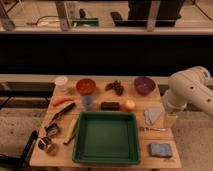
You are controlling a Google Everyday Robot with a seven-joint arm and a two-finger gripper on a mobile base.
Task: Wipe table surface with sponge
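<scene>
The gripper (pixel 170 120) is hanging low over the right edge of the tabletop (pixel 159 136), at the end of the pale robot arm (pixel 192 90) that is reaching in from the right; whether it is clenched or released cannot be told, and nothing is showing in its grasp. The sponge (pixel 161 149) is lying flat on the tabletop's near right corner, nearer the camera than the jaws and apart from them. Just left of the jaws a folded pale cloth (pixel 152 116) is resting, with a small metal utensil (pixel 153 129) lying just in front of it. Further left of the jaws the green tray (pixel 106 158) is sitting in the middle of the tabletop. Beyond the tray, left of the jaws, a dark block (pixel 110 105), an orange fruit (pixel 129 104) and a small blue cup (pixel 88 102) are standing in a row. Farther back a purple bowl (pixel 144 85), a bunch of dark grapes (pixel 115 87), a red bowl (pixel 86 86) and a white cup (pixel 61 82) are lining the far edge. Well left of the jaws a carrot (pixel 62 100) and a black-handled utensil (pixel 71 131) are lying.
</scene>
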